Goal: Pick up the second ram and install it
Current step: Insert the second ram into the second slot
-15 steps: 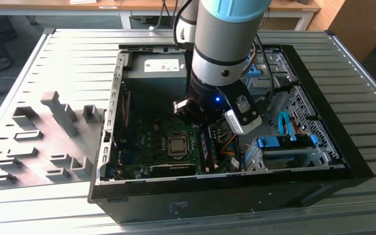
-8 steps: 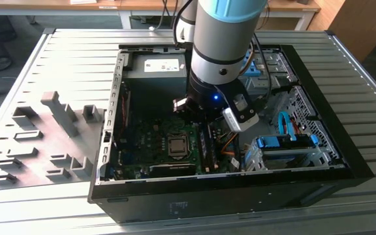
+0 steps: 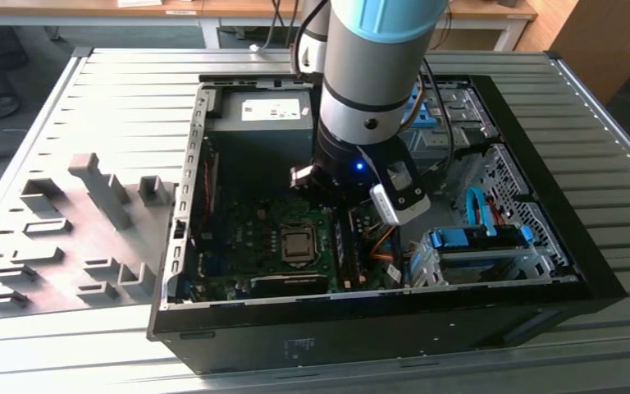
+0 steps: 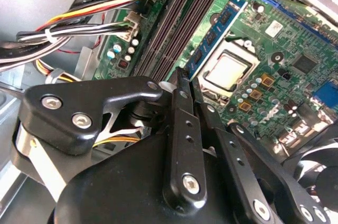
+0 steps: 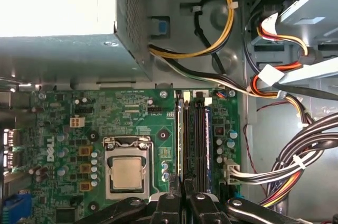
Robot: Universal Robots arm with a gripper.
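I take the square metal processor socket as my reference. It has a pale, flat, dull lid in a shiny steel frame, and it sits on the green motherboard inside the open black metal computer case.

Just beside this socket run the long black memory slots. In the slot nearest to the socket stands the second ram, a narrow flat blue-green board. The second wrist view shows its side with a row of small black chips. The first wrist view looks down on it and shows only its thin pale top edge.

My gripper is made of black, smooth bars with round silver screws. Its two slim fingers are drawn close together, and the edge of the board runs into the narrow gap between them, so I am pinching the board at one end. In the first wrist view the gripper is beside the socket, over the slots.

A bundle of black, yellow, red and orange cables lies on the far side of the slots from the socket.

In the exterior view my thick grey arm with a light blue band comes steeply down into the case, close to the socket. The case lies on a ribbed grey metal table. Grey plastic fixture blocks stand on the table, well apart from the socket, outside the case.
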